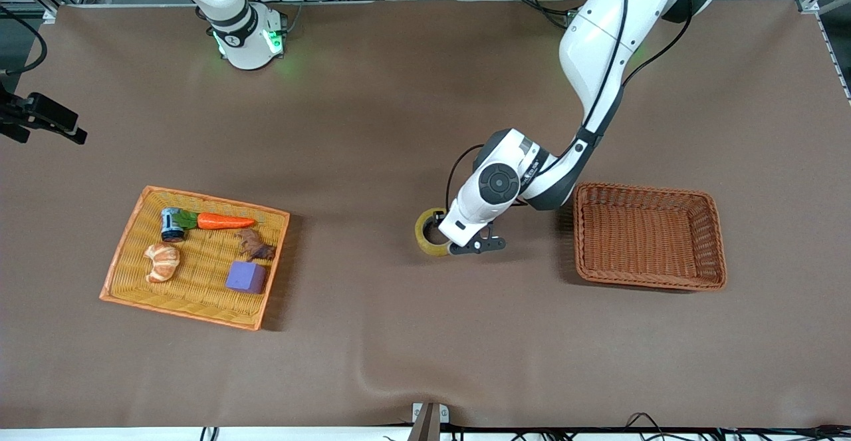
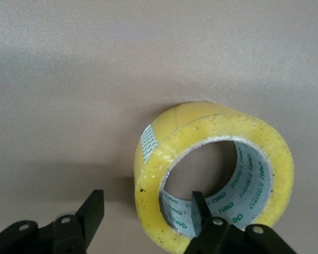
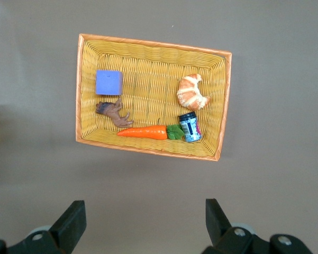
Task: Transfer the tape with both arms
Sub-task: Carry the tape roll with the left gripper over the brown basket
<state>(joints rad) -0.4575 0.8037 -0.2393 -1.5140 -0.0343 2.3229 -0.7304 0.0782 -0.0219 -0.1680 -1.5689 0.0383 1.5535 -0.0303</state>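
Observation:
The tape, a translucent yellowish ring, is on the brown table near the middle, beside the brown basket. In the left wrist view the tape fills the lower middle. My left gripper is low over it and open. One finger is inside the hole and the other finger is outside, apart from the ring's wall. My right gripper is open and empty, high over the table beside the yellow tray. It shows at the left edge of the front view.
The yellow tray toward the right arm's end holds a carrot, a croissant, a purple cube, a small can and a brown figure. An empty brown basket stands toward the left arm's end.

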